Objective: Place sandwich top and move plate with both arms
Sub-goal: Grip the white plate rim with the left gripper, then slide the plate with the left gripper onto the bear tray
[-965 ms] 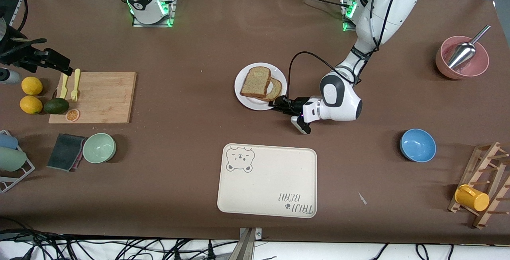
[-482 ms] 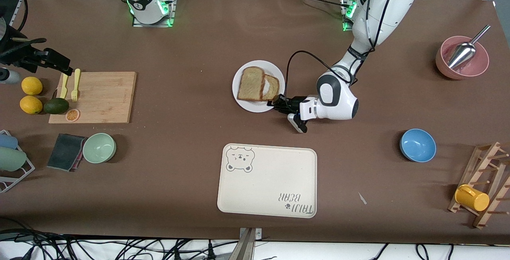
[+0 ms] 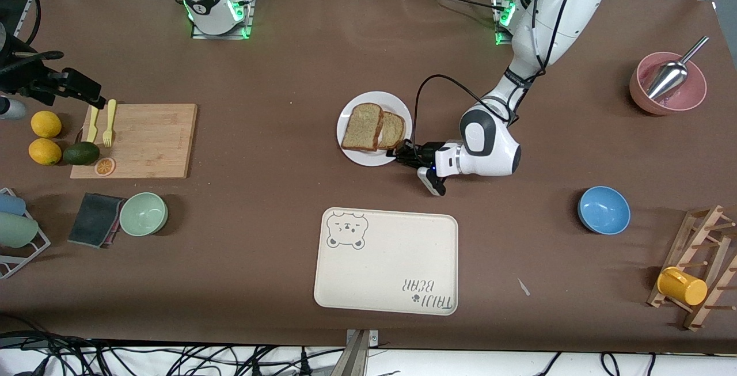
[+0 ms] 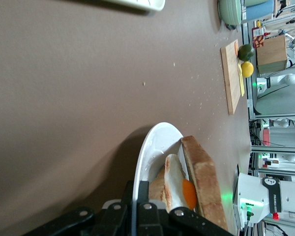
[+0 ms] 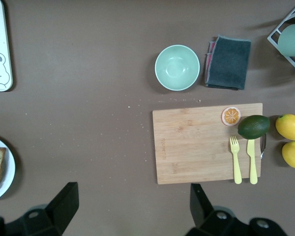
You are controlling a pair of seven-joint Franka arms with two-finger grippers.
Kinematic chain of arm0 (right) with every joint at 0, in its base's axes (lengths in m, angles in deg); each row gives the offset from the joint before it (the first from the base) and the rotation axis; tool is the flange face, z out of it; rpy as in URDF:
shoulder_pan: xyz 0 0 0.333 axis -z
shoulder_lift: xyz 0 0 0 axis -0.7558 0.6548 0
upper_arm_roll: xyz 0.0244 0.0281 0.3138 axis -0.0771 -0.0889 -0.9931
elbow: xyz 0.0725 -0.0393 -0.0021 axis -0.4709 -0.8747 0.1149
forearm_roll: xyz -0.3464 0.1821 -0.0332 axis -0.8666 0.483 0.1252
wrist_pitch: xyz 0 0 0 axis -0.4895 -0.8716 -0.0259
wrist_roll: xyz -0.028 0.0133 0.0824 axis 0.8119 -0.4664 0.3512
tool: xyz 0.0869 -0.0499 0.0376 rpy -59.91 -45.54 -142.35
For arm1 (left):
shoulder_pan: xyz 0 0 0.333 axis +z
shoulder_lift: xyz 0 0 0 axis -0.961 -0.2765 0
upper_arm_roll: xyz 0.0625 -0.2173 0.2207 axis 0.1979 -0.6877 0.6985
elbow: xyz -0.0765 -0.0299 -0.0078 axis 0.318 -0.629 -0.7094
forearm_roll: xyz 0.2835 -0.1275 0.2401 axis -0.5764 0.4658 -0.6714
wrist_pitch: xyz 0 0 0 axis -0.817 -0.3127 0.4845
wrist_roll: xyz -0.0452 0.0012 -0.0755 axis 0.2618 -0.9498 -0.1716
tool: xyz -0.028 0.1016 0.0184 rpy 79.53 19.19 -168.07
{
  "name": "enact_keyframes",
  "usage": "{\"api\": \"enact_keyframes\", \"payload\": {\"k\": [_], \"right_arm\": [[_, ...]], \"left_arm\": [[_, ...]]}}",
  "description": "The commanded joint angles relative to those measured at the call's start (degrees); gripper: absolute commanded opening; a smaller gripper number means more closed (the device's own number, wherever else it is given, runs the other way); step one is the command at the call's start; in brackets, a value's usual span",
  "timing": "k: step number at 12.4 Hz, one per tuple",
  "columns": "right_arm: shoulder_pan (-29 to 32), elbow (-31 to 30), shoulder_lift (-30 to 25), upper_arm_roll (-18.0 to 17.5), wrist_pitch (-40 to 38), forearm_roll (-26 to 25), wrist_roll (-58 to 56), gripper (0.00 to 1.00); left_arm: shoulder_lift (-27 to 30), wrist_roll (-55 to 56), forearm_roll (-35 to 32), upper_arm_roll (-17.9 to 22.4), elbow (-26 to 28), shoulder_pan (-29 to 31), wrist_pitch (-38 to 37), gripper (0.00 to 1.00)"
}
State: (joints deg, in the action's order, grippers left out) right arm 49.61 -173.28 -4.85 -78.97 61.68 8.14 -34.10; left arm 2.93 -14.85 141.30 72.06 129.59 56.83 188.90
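Front view, centre of frame: the plate [image 3: 368,157] is seen against the bench [image 3: 276,76], with the cream bear-print tray [image 3: 386,261] nearer the camera, at lower centre. The sandwich top [image 3: 361,126] lies on the plate. It partly overlaps the smaller egg slice [image 3: 392,130], which sits on the side toward the left arm's end of the bench. The left claw [image 3: 403,154] is low at the plate's rim, on the side toward the left arm's end, with the wrist lying nearly level with the bench. In the left wrist view this claw [image 4: 137,196] is clenched on the plate [image 4: 150,147], with the rim between its fingers [image 4: 174,214]. The same view shows the fried egg [image 4: 179,187] and the sandwich top [image 4: 202,182] lying partly over it. Whether the plate is off the bench cannot be told. The right claw [image 3: 80,89] waits at the upper edge-of-frame area, over the bench by the fork end of the wooden cutting board [image 3: 138,140]. In the right wrist view the right claw [image 5: 132,196] is released, fingers spread wide. The cutting board [image 5: 206,142], a green bowl [image 5: 177,67] and the edge of the plate [image 5: 7,172] lie beneath it.
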Motion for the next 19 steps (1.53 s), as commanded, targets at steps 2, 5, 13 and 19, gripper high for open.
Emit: {"api": "enact_keyframes", "payload": {"k": [2, 5, 13, 19], "right_arm": [[0.3, 1.3, 0.1, 0.1, -0.7, 1.4, -0.6, 1.0], [0.3, 1.4, -0.2, 0.2, -1.1, 1.3, -1.0, 1.0], [0.3, 1.4, -0.2, 0.0, -1.1, 1.3, -1.3, 1.0], [0.3, 1.4, -0.2, 0.0, -1.3, 1.4, -1.3, 1.0]], "left_arm": [[3.6, -1.8, 1.9, 0.0, -0.4, 2.9, -3.1, 0.0], [2.9, -1.7, 1.9, 0.1, -5.5, 5.2, -3.9, 0.0], [-6.7, 7.4, 2.0, 0.9, -27.8, 10.7, -3.2, 0.0], [-12.0, 7.3, 5.9, 1.0, -33.1, 11.5, 7.6, 0.0]]}}
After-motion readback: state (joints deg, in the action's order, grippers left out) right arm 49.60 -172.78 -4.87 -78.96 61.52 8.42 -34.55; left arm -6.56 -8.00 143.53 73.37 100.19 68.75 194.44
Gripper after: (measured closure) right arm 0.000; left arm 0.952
